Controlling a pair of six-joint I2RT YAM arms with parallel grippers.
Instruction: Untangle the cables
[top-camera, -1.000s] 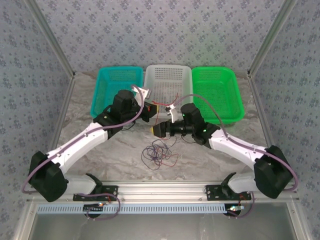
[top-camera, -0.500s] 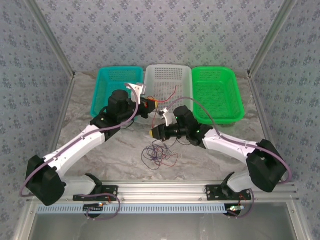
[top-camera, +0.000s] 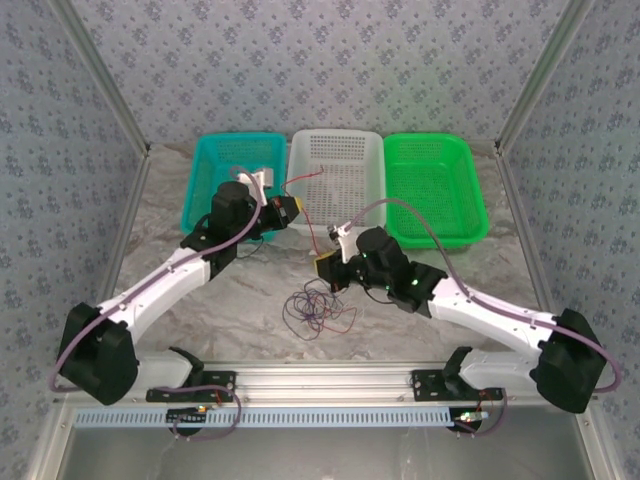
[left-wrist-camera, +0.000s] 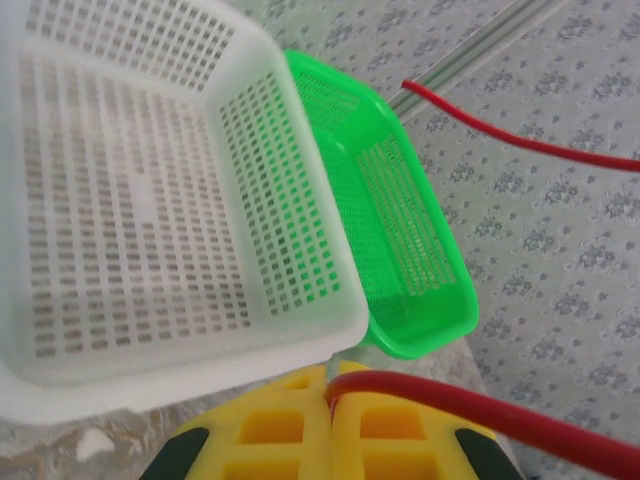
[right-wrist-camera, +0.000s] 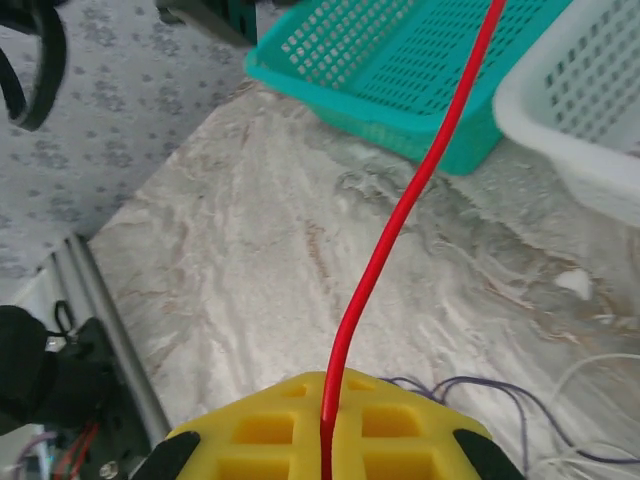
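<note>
Reaching inward, left pincer (top-camera: 291, 208) and right pincer (top-camera: 326, 267) each clamp the red cable (left-wrist-camera: 480, 410).

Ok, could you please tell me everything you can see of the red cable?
The red cable is a thin, smooth, glossy wire, plastic-coated by its look. It hangs above the marble table, running in a gentle bow between the two arms. The left gripper and the right gripper each pinch it between shut yellow pads. Past the left gripper a free stretch arcs through the air. Whether any part reaches the wire pile cannot be told.
</note>
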